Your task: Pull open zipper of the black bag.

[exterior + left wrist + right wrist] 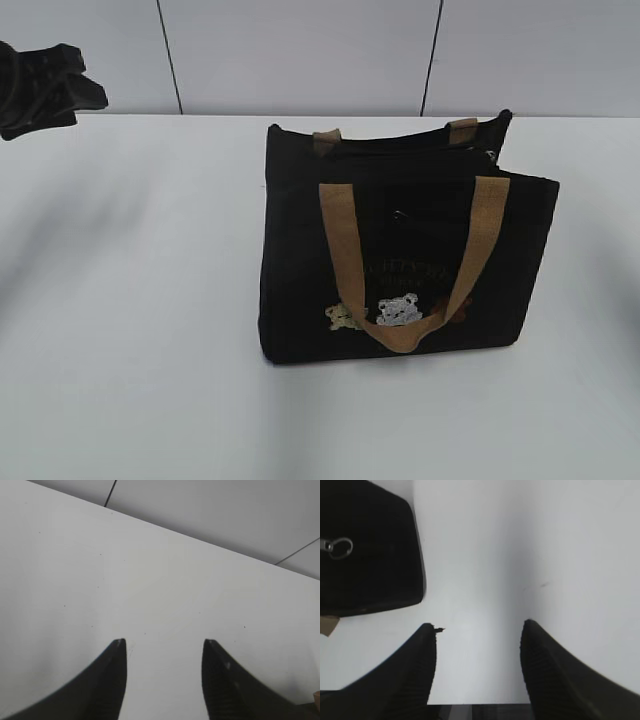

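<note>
Bag (400, 260): upright on table (130, 330). Left gripper (164, 647), right gripper (478, 627): both part open, empty, clear of bag. Risk: small pull (337, 546) missed; a handle snagged instead.

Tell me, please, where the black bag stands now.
In the exterior view the black bag stands upright on the white table, slightly right of centre, far from the left gripper at the upper left edge.

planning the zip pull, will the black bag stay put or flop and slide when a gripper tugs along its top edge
The black bag is soft fabric and its top edge sags unevenly, so it will probably buckle under a tug. It stands free on the smooth white table, so it may slide or tip unless braced. The tan handle hangs limp and offers little to hold against.
</note>
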